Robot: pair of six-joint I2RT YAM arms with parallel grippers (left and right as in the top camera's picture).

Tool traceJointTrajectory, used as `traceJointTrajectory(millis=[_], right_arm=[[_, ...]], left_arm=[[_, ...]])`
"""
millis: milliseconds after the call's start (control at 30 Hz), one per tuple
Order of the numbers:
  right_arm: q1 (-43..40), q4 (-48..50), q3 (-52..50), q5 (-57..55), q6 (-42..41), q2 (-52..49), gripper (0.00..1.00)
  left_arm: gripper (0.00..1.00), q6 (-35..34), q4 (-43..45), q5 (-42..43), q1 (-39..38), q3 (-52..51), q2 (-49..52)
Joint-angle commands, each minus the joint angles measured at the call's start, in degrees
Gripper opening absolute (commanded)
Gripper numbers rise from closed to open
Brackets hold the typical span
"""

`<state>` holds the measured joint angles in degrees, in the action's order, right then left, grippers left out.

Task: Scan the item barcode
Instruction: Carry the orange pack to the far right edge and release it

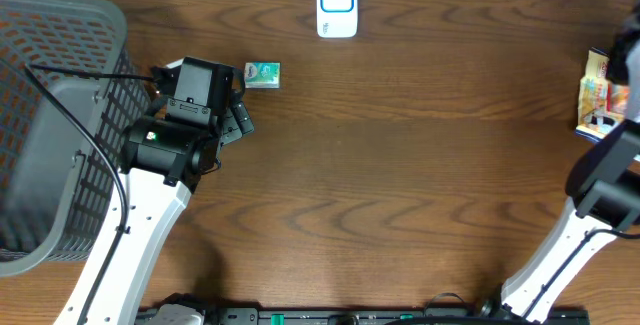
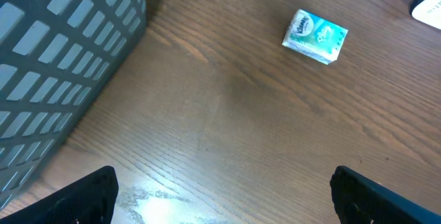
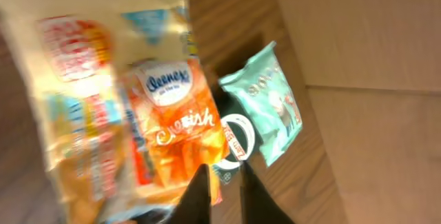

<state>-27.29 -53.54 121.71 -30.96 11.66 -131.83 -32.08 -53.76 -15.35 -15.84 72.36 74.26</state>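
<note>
Tissue packet (image 1: 263, 74) — small, teal and white, lying flat on the table (image 1: 400, 185) in the upper left of the overhead frame. It is just right of the left arm and well left of the scanner (image 1: 337, 5) at top centre. Nothing holds it.

Left gripper (image 2: 234, 207): jaws spread wide, empty. In its wrist view the two fingers sit at the bottom corners. The packet lies upper right, off the centre line and skewed to it. The grey basket (image 1: 100, 25) stands close at frame left.

Right gripper (image 3: 224, 189): fingers drawn almost together, nothing visible between them. It hangs over a pile of snack packs (image 1: 600, 95) at the right edge of the overhead frame.

Judgement: the step in hand is the right arm's approach and pick.
- Centre one pack from the pile between the fingers before descending.
- Turn the wrist so the jaws close square across the narrow sides.
- Go low — the pack is flat and looks soft, so a high pinch would likely catch only film.
- No barcode shows on the upper face, so grip by the edges and leave both broad faces free to turn toward the scanner.
- Risk: a finger landing first may shove the pack along the smooth wood.
</note>
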Motion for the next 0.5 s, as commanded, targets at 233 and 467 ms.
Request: traceJointTrajectory(millis=[233, 467], right_arm=[[-3.43, 3.56, 0.2, 19.34, -4.15, 0.87, 0.21], [-2.29, 4.37, 0.11, 49.31, -4.13, 0.44, 0.24]], left_arm=[[0.98, 0.57, -0.2, -1.03, 0.17, 0.24, 0.37], [0.98, 0.57, -0.2, -1.03, 0.17, 0.24, 0.37]])
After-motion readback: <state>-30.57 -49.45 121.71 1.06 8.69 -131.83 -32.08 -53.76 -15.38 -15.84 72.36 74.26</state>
